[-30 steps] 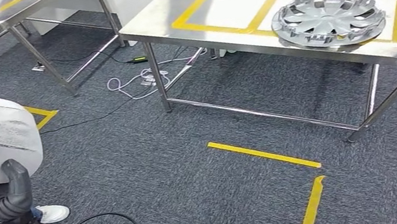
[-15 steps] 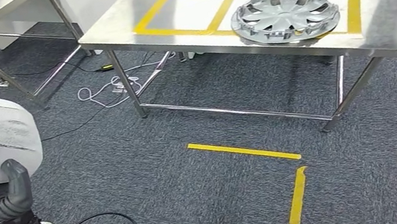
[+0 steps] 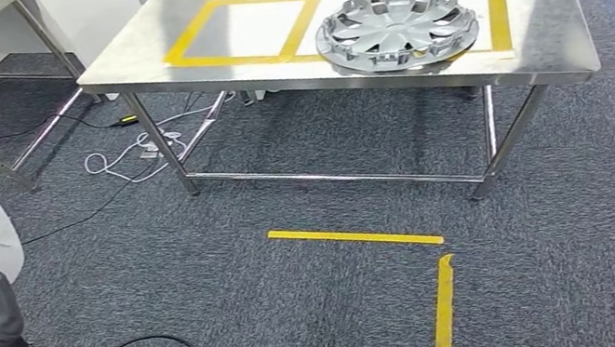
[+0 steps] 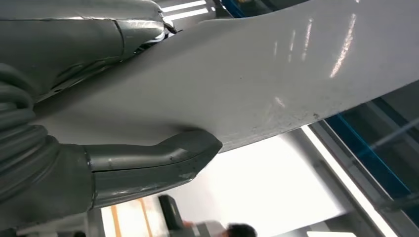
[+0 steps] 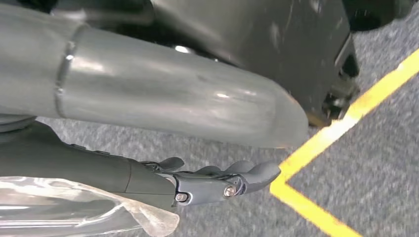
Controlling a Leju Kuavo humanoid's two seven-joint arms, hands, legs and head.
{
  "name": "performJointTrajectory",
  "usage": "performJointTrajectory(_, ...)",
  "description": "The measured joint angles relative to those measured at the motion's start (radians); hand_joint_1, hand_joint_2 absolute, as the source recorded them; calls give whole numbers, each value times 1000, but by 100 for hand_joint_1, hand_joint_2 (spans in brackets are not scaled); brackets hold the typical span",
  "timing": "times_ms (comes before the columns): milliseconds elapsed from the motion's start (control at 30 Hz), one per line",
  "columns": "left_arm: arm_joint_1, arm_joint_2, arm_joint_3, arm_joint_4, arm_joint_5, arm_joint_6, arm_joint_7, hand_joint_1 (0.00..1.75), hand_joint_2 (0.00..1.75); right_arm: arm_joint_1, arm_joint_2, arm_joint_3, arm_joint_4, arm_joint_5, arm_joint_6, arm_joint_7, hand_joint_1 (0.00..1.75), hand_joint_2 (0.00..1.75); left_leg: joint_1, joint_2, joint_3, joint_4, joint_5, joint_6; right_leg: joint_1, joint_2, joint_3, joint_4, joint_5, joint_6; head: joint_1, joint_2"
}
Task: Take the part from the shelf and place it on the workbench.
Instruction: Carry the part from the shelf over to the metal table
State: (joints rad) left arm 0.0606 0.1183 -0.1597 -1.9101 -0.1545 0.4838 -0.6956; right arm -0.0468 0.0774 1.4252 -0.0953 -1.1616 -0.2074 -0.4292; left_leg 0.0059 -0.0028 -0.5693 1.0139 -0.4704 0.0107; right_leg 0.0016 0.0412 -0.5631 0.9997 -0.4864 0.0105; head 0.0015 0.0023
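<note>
Here, part (image 4: 257, 84) (white) in left robot hand (image 4: 148, 163)

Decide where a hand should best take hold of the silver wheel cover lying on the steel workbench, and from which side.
Probably the rim of the silver wheel cover nearest the workbench's front edge: it lies flat, and that rim is thin, exposed and closest to the robot.

I count one silver plastic wheel cover (image 3: 397, 27) on one stainless steel tabletop (image 3: 559, 28), inside one of two yellow tape rectangles (image 3: 238, 32). My left robot hand (image 4: 148, 165) grips one white curved panel (image 4: 276, 79). The carpet carries three yellow tape strips (image 3: 354, 236).
</note>
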Motion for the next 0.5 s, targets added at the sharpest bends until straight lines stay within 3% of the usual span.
performJointTrajectory(67,3,0,2,-6,-12,13,-1,175,175,1,0,0,0,1,1,-3,0,0,4,3,2,-7,5,11,-2,-10,-19,33,-26,10,4,0)
performJointTrajectory(167,8,0,3,-10,-21,26,-1,175,175,1,0,0,1,3,5,-3,0,0,6,10,1,-11,6,19,-7,-30,-109,216,-114,23,9,0)
performJointTrajectory(200,9,0,3,-10,-21,28,-1,175,175,2,0,0,1,3,5,-2,0,0,5,12,1,-10,6,19,-8,-32,-135,270,-129,26,9,0)
performJointTrajectory(233,10,0,3,-10,-21,29,-1,175,175,3,0,0,1,3,6,-2,0,0,5,13,2,-10,5,19,-9,-33,-147,292,-127,28,10,0)
performJointTrajectory(267,11,0,3,-10,-21,31,-1,175,175,4,0,0,1,3,6,-2,0,0,5,13,2,-10,5,19,-10,-33,-136,270,-105,29,9,0)
performJointTrajectory(367,11,0,3,-11,-22,33,-1,175,175,2,0,0,3,3,6,-2,0,0,4,13,6,-8,2,12,-9,-42,-32,64,-15,22,9,0)
performJointTrajectory(433,11,1,4,-12,-23,34,-1,175,175,1,0,0,3,5,8,-2,0,0,1,14,6,-6,0,2,-6,-46,4,0,-4,13,8,0)
performJointTrajectory(500,12,1,4,-13,-23,34,-1,175,175,3,0,0,3,8,13,-2,0,0,2,14,6,-7,1,-9,-3,-43,7,-1,-3,3,8,0)
